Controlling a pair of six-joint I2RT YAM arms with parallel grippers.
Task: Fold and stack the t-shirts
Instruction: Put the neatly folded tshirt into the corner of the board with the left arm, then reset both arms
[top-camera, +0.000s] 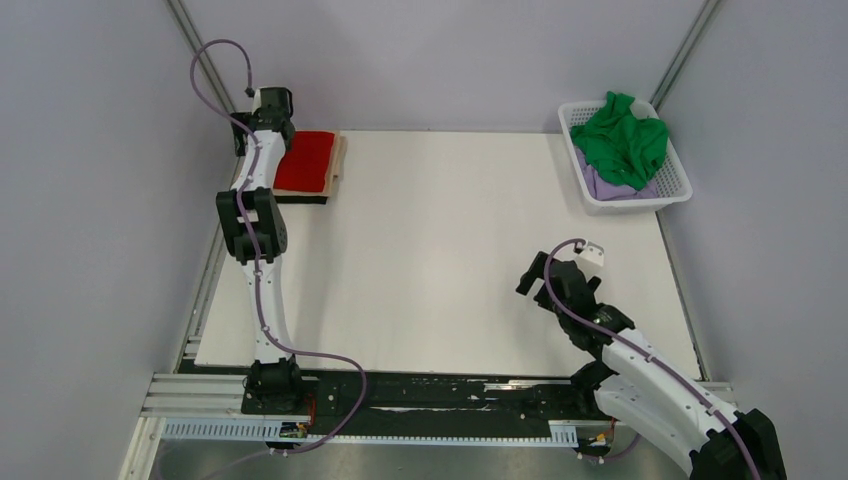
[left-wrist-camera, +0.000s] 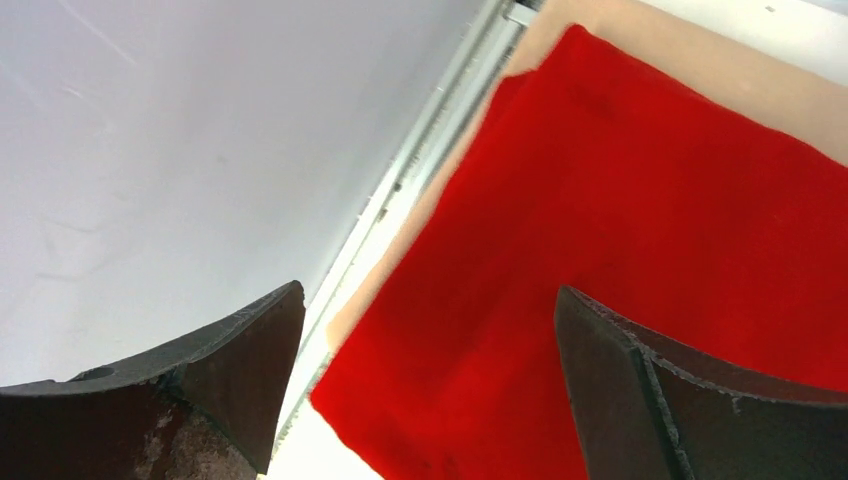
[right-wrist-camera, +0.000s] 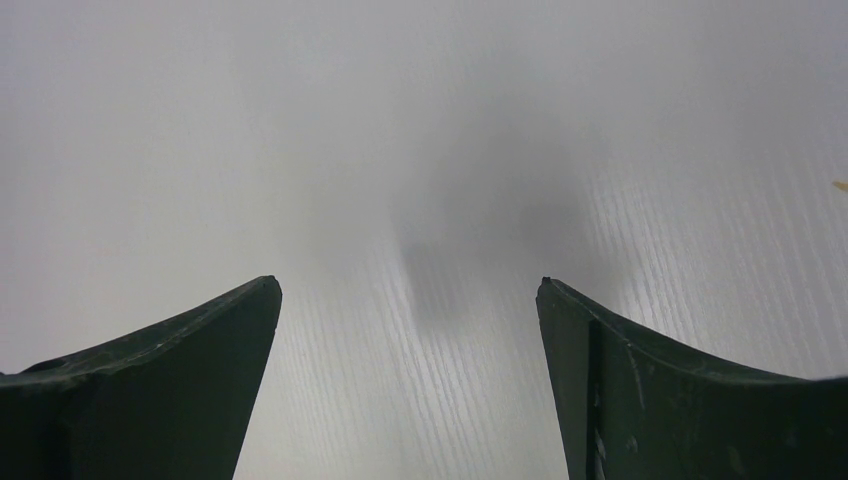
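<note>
So three of the five are done, by the look of it: the red shirt (left-wrist-camera: 650, 250) lies folded on the tan shirt (left-wrist-camera: 720, 60) and a black one at the far left corner of the tabletop (top-camera: 450, 250), with tan showing along two edges. The left hand (left-wrist-camera: 425, 300) hangs over the stack's left edge, fingers spread wide and holding nothing. The first risk is here. If that hand pulls away low, a finger could catch the red fold, open it or drag it off the tan one. The stack also sits hard against the tabletop's edge, near the wall (left-wrist-camera: 150, 150), so a sideways nudge could send cloth over the side.

The right hand (right-wrist-camera: 407, 285) is wide open and empty too, over bare tabletop, well apart from the basket (top-camera: 675, 190) at the far right. The green shirt (top-camera: 622, 140) is crumpled in it on top of the lilac shirt (top-camera: 600, 187), spilling over the far rim.

- A deep pinch could take both shirts at once, since they lie pressed together.
- The basket looks light. Cloth snagging on its lattice could lift or tip it as the shirt comes out.
- A grab at a random bunch would leave the green shirt twisted when it is laid down, which makes a clean fold harder.

A shallow pinch on a top ridge of green looks safest to me
</note>
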